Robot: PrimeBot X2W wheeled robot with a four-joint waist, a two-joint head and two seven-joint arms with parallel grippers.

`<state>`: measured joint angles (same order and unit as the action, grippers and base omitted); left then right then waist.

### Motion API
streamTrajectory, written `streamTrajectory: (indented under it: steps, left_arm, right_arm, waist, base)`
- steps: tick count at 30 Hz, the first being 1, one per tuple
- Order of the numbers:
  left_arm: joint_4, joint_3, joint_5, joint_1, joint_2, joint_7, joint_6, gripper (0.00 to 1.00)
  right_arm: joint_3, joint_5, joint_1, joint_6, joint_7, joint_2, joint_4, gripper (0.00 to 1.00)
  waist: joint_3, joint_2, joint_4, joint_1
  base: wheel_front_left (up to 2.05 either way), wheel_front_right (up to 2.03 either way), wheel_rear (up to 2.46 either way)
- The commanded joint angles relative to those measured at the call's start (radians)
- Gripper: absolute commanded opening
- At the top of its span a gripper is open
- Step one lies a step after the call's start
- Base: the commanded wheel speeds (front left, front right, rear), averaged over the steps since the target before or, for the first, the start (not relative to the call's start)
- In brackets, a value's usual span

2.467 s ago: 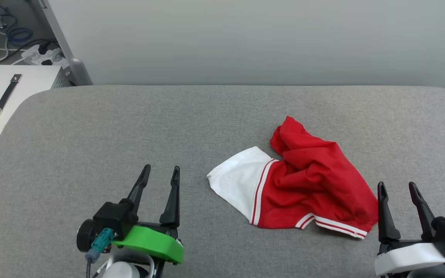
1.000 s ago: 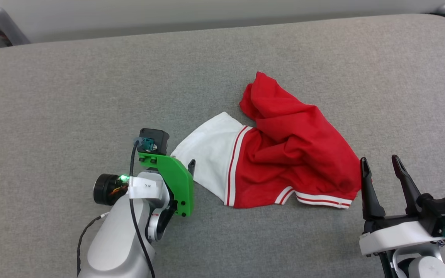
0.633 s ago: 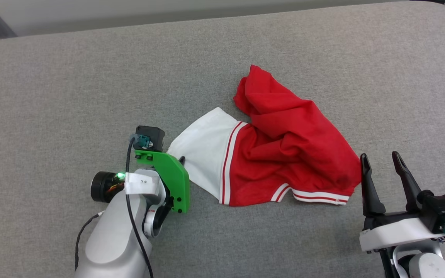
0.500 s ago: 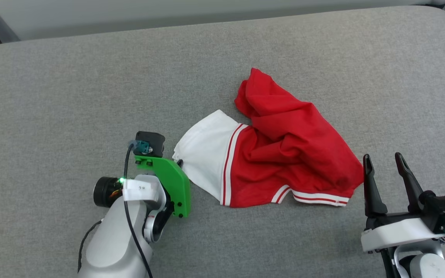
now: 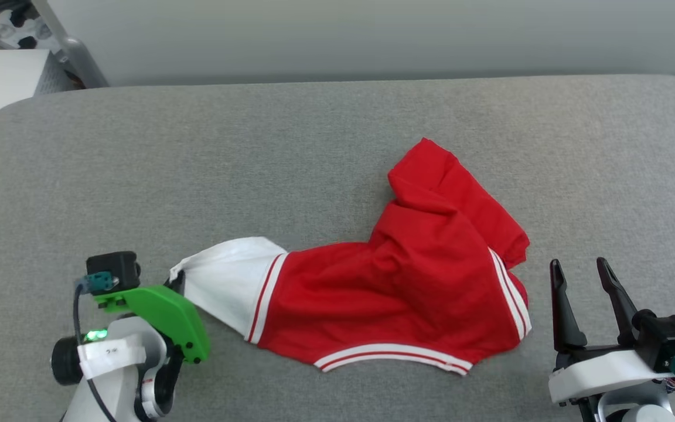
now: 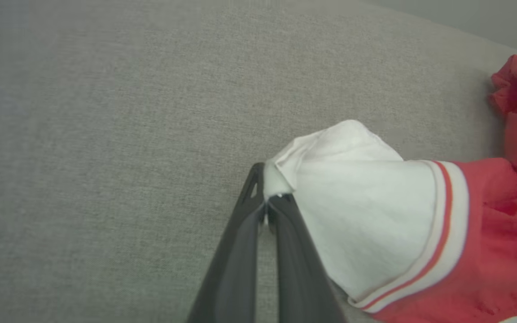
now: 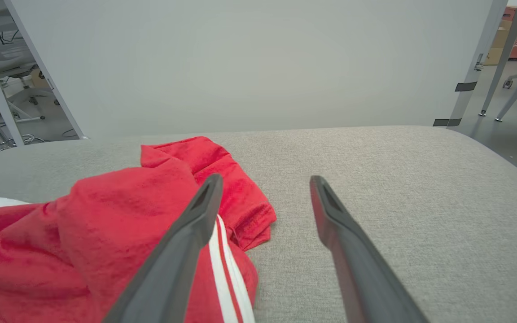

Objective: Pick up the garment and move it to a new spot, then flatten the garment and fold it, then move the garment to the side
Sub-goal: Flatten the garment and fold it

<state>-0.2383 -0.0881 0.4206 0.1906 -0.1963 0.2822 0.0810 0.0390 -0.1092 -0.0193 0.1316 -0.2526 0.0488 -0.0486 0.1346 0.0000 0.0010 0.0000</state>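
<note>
my left gripper (image 6: 267, 202) is pinched tight on the garment (image 5: 408, 281), the two long dark fingers pressed flat together with a little tuft of the white sleeve (image 5: 226, 281) poking out between the tips. from that pinch the sleeve fans out into a smooth cone shape, soft and matte, ending in a band of red and white stripes. past the band the cloth turns red, a slightly fuzzy knit, rumpled into broad folds. the garment lies on the bench (image 5: 255, 146) – a grey, coarse-woven surface with rounded corners – stretched along the near edge from the near left part to the right of the middle. its far end is bunched into a thick, creased lump that points toward the far edge. a striped hem curves along the nearest side, and a second pair of white stripes runs up the right side. my right gripper (image 5: 578, 264) sits by the near right corner with the fingers spread wide and nothing between them, just beside that striped right side – i cannot tell whether the left finger touches the cloth.
</note>
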Motion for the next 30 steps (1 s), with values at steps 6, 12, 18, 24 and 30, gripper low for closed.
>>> streamTrajectory:
  steps: [6,12,18,24,30]
  left_arm:
    - [0.012,0.036,0.016,-0.097,-0.032,0.029,0.042,0.0]
    - [-0.064,0.006,-0.002,-0.122,-0.027,0.006,0.033,1.0]
    - [-0.06,-0.03,-0.024,-0.072,-0.002,-0.162,-0.025,1.0]
    - [-0.031,-0.084,-0.028,-0.027,0.027,-0.33,-0.128,1.0]
    - [0.001,-0.17,-0.09,-0.007,0.048,-0.476,-0.167,1.0]
  right_arm:
    - [0.0,0.002,-0.014,-0.001,-0.009,0.001,-0.018,1.0]
    - [-0.004,0.004,-0.016,-0.001,-0.009,0.001,-0.034,1.0]
    - [0.016,0.018,-0.021,-0.001,-0.009,0.001,-0.037,1.0]
    - [0.038,0.037,-0.009,-0.001,0.02,0.027,-0.039,1.0]
    - [-0.017,-0.045,0.042,-0.001,0.29,0.153,-0.018,1.0]
  waist:
    - [-0.055,0.0,0.064,0.0]
    - [-0.062,0.0,0.069,0.0]
    - [-0.067,0.0,0.083,0.0]
    - [-0.059,0.0,0.12,0.0]
    - [-0.043,0.0,0.173,0.0]
  base:
    - [0.0,0.0,0.0]
    - [0.0,0.0,0.0]
    - [0.0,0.0,0.0]
    - [0.0,0.0,0.0]
    - [0.0,0.0,0.0]
